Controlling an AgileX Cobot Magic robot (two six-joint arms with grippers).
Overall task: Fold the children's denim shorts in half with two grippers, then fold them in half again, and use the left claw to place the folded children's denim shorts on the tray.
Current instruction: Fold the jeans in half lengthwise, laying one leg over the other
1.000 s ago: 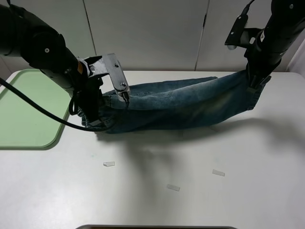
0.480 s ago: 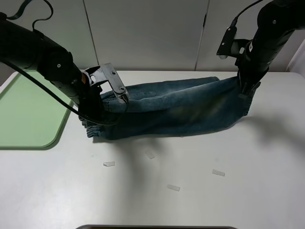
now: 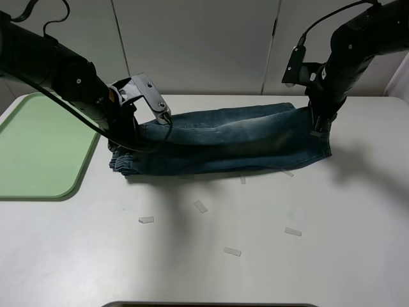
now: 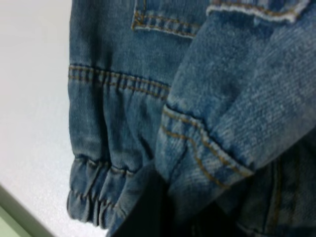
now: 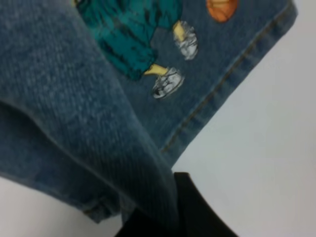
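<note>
— What do we see on the left?
— We see the big flat pale-green plastic tray (image 3: 38,147). Near it, the left black claw (image 3: 135,132) pinches the waist end of the small faded blue denim shorts (image 3: 230,144).
— And further right?
— The shorts are being folded over the white table (image 3: 268,256), not on the tray. The right black claw (image 3: 317,128) pinches their leg end.

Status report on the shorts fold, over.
Left gripper and right gripper shut on shorts, opposite ends. Shorts being folded over table, not on tray. Paper scraps nearby, none blocking.
</note>
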